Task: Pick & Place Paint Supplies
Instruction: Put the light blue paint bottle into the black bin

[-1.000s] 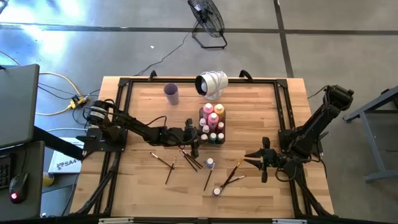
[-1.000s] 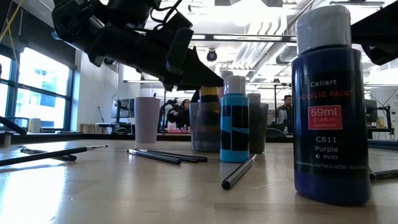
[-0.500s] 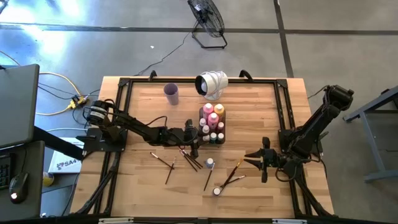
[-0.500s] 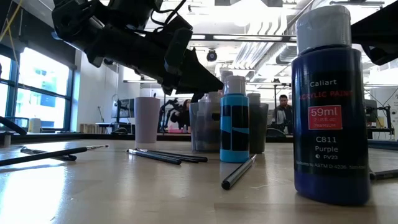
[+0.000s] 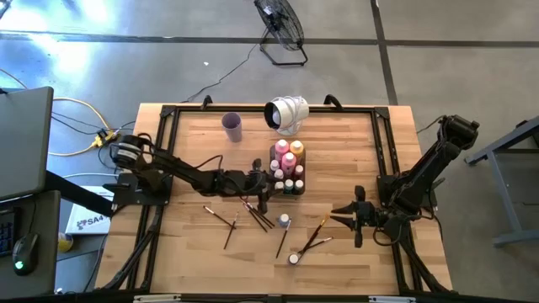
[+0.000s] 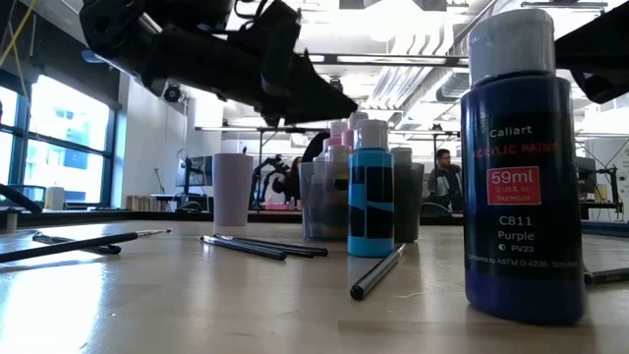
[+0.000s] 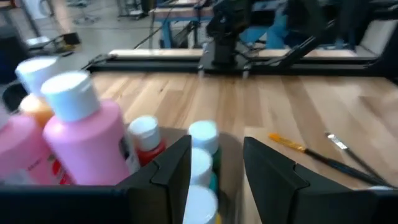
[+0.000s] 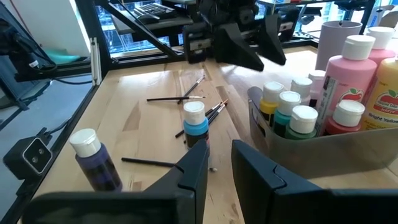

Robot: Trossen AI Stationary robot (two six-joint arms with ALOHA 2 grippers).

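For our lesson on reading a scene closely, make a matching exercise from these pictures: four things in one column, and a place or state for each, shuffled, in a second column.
Things
1. purple paint bottle
2. pink bottle
3. lilac cup
4. left end effector

Places or states
A. stands alone near the table's far edge
B. stands in the tray among other bottles
C. empty, open, just beside the tray
D. upright on bare wood, near the table's front edge

Pairs: 1-D, 2-B, 3-A, 4-C
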